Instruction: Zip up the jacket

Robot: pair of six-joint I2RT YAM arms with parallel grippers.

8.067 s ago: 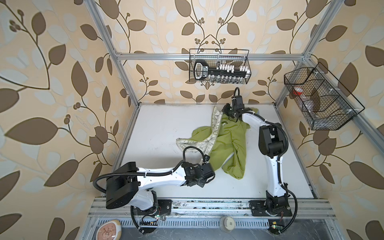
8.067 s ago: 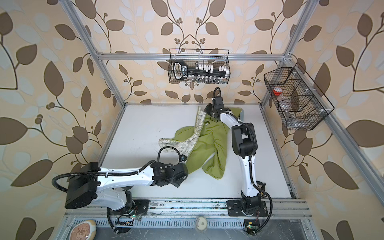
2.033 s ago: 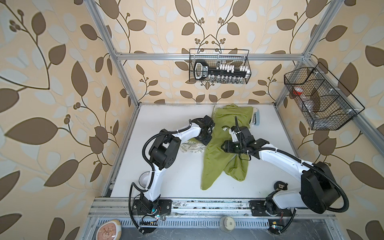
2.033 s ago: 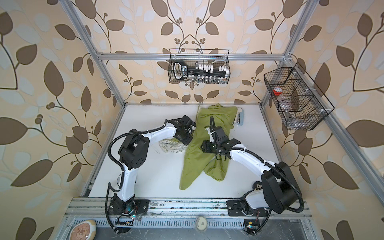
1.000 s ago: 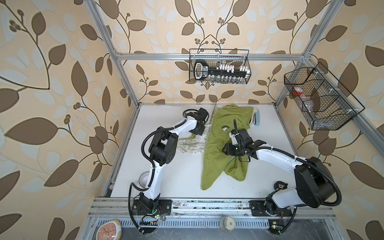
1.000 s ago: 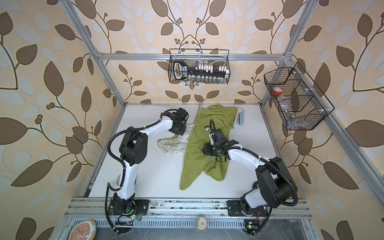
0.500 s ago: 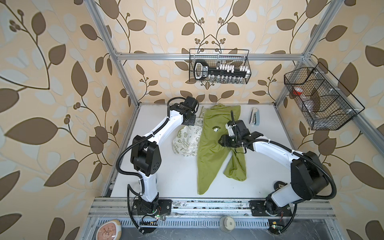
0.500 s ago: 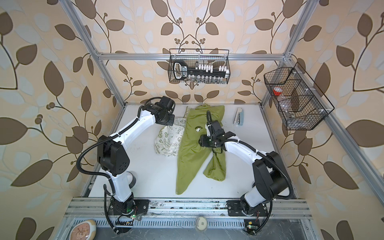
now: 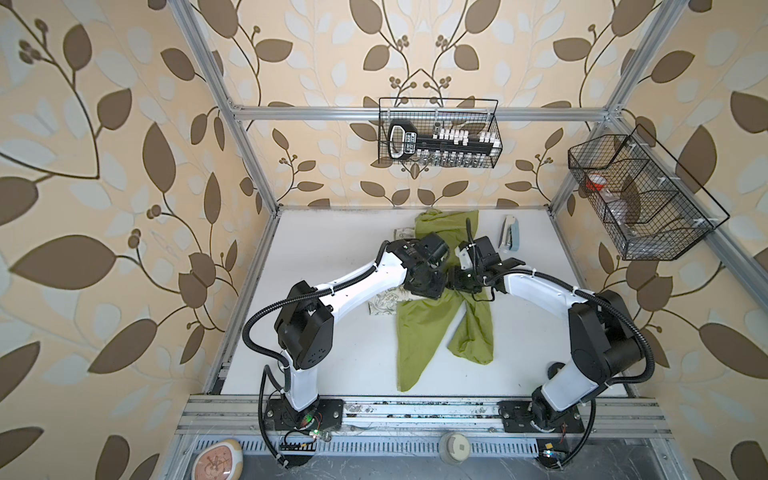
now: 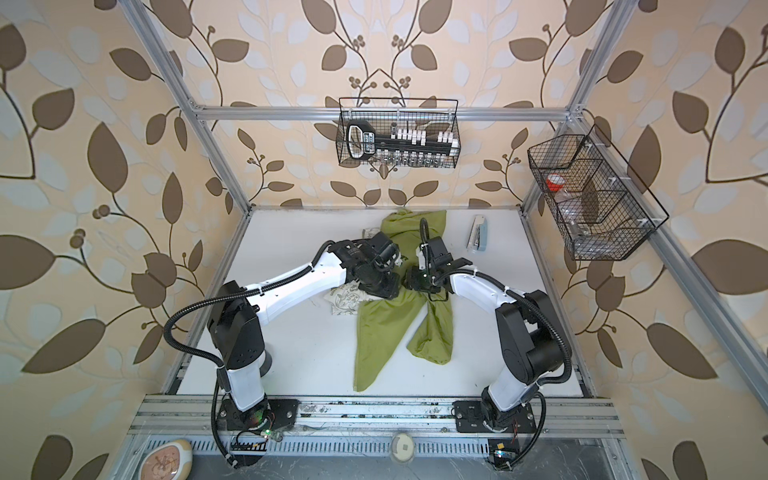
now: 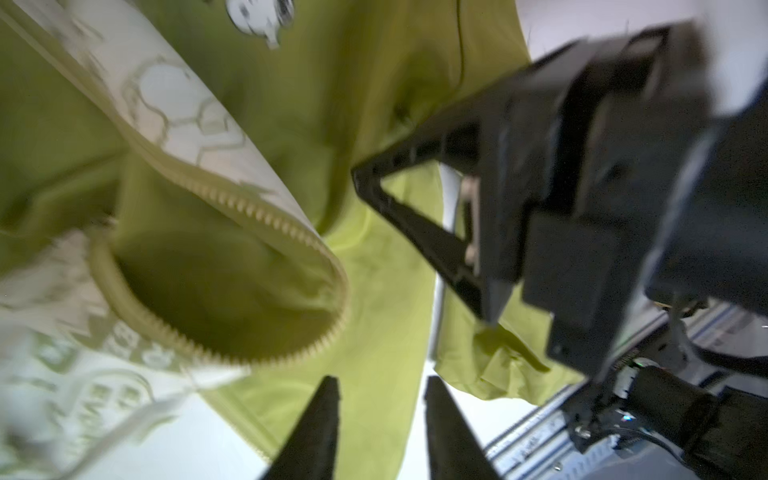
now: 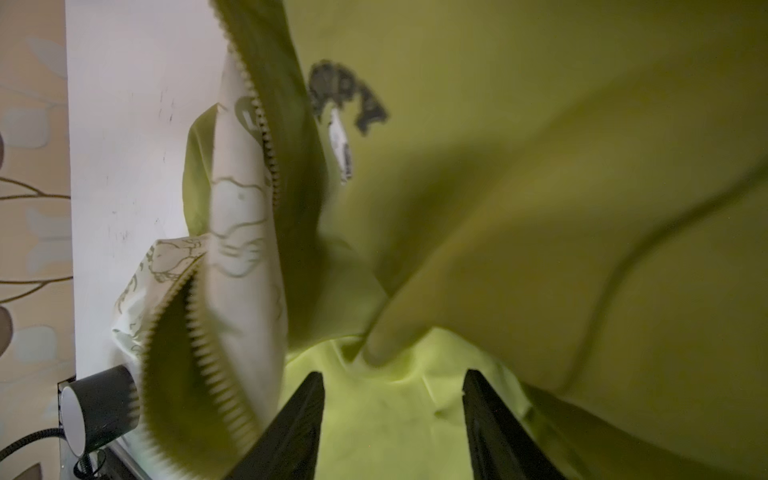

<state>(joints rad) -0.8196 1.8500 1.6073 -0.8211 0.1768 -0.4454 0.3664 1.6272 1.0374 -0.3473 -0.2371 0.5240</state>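
Note:
The green jacket (image 9: 419, 332) lies unzipped down the middle of the white table (image 9: 332, 249), seen in both top views, with a patch of cream lining (image 9: 384, 301) showing at its left edge. The zipper teeth (image 11: 266, 216) curl along a folded front edge (image 12: 266, 137), and a white print (image 11: 257, 12) sits close by. My left gripper (image 11: 381, 380) hangs open over green cloth at the jacket's centre (image 10: 382, 289). The right gripper (image 12: 392, 374) faces it closely (image 9: 455, 282), open, with cloth lying under the gap. Its black finger (image 11: 415, 208) shows in the left wrist view.
A blue and white stapler (image 9: 510, 239) lies at the back right of the table. One wire basket (image 9: 438, 133) hangs on the back wall and another (image 9: 640, 199) on the right wall. A round white disc (image 9: 455, 446) sits below the front rail.
My left arm has moved back from the front edge to the jacket's middle and its jaws have opened, letting go of the lining edge. The right gripper has moved from the back of the table to the jacket's centre and opened.

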